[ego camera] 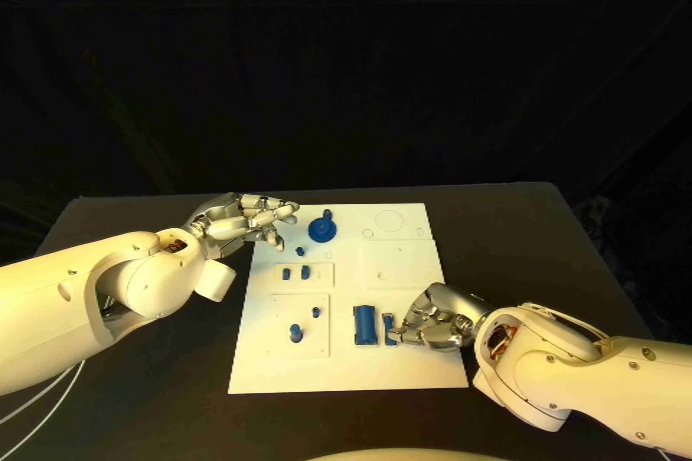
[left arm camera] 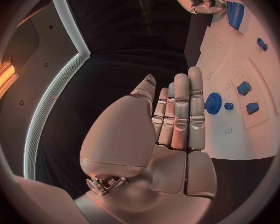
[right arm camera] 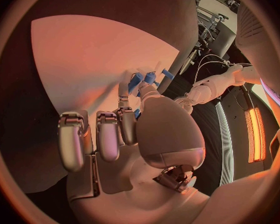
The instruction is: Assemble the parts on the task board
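Right now your left robot hand [ego camera: 245, 221] hovers at the far left corner of the task board [ego camera: 404, 361], fingers straight and side by side, holding nothing; the left wrist view shows the flat palm plainly. It sits just beside the round blue part [ego camera: 322, 228] near the board's far edge without touching it, which reads as parked or poised, not working.

Your right robot hand [ego camera: 440, 319] rests low over the board's near right area, fingers curled in toward the small blue peg [ego camera: 388, 328] that stands beside the long blue block [ego camera: 366, 325]. In the right wrist view blue pieces sit right at its fingertips [right arm camera: 132, 82], so it looks to be pinching or pressing one, but you cannot tell for sure whether it truly grips.

Other blue parts are spread across the board: two small ones [ego camera: 296, 273] in the upper left recess, two [ego camera: 296, 333] in the lower left recess, and a tiny one [ego camera: 300, 250] between the recess and the round part.

Judging by this, you are early to midway; the right side's fine seating is probably the step in hand, with a slip or tilt of the peg the main risk.
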You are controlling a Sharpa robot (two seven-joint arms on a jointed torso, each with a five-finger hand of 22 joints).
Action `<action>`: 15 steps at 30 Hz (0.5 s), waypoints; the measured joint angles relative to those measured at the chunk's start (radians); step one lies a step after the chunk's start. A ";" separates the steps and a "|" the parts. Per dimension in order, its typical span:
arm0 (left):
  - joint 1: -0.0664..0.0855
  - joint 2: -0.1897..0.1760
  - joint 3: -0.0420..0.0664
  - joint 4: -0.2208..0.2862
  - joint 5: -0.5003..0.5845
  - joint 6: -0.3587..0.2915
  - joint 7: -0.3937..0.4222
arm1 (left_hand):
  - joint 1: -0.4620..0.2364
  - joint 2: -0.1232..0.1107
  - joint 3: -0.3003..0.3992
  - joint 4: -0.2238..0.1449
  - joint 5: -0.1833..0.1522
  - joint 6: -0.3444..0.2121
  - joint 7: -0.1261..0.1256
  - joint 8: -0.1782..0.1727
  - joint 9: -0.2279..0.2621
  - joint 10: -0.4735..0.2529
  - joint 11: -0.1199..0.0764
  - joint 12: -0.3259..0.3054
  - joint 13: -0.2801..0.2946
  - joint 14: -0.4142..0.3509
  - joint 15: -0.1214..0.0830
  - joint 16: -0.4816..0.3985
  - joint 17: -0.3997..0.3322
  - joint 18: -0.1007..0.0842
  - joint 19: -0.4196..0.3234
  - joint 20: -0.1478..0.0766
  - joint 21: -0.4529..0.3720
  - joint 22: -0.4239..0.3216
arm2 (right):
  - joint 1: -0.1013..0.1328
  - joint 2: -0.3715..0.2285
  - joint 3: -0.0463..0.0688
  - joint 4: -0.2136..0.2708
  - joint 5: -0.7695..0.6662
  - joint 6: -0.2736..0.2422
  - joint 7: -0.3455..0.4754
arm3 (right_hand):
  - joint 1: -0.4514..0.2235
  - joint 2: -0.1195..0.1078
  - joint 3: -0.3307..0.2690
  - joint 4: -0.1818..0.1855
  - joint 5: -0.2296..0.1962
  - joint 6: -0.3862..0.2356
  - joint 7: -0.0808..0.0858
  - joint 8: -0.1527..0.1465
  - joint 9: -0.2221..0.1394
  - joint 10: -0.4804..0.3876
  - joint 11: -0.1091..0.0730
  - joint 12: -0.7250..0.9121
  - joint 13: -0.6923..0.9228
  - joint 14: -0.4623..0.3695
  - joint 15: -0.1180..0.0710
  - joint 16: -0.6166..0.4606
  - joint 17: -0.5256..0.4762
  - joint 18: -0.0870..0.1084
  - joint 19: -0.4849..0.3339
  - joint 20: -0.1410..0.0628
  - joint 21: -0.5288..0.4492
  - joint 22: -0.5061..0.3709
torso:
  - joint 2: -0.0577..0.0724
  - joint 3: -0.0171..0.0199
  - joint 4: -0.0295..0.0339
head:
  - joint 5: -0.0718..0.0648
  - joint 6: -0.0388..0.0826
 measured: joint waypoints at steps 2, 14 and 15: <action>0.000 0.000 0.000 0.000 0.000 0.000 0.000 | 0.000 0.000 0.000 0.000 0.000 0.000 0.000 0.000 0.000 0.000 0.000 0.000 0.000 0.000 0.000 0.000 0.000 0.000 0.000 0.000 0.000 0.000 | -0.001 -0.002 0.000 0.004 -0.003 0.007 0.004 | 0.000 0.000 0.000 0.000 0.000 0.000 0.000 0.000 0.000 0.000 0.000 0.000 0.000 0.000 0.000 0.000 0.000 0.000 0.000 0.000 0.000 0.000 | 0.000 0.0000 -0.0003 | 0.000 0.000; 0.000 0.000 0.000 0.000 0.000 0.000 0.000 | 0.000 0.000 0.000 0.000 0.000 0.000 0.000 0.000 0.000 0.000 0.000 0.000 0.000 0.000 0.000 0.000 0.000 0.000 0.000 0.000 0.000 0.000 | -0.004 0.003 0.000 -0.003 -0.017 0.037 0.020 | 0.000 0.000 0.000 0.000 -0.004 0.000 0.000 0.000 0.000 0.000 0.000 0.000 0.000 0.000 0.000 0.000 0.000 0.000 0.000 0.000 0.000 0.000 | 0.000 -0.0004 0.0009 | -0.002 0.000; 0.000 0.000 0.000 0.000 0.000 0.000 0.000 | 0.000 0.000 0.000 0.000 0.000 0.000 0.000 0.000 0.000 0.000 0.000 0.000 0.000 0.000 0.000 0.000 0.000 0.000 0.000 0.000 0.000 0.000 | -0.004 0.005 0.000 -0.004 -0.018 0.038 0.020 | 0.000 0.000 0.000 0.000 -0.004 0.000 0.000 0.000 0.000 0.000 0.000 0.000 0.000 0.000 0.000 0.000 0.000 0.000 0.000 0.000 0.000 0.000 | 0.000 -0.0005 0.0010 | -0.002 0.000</action>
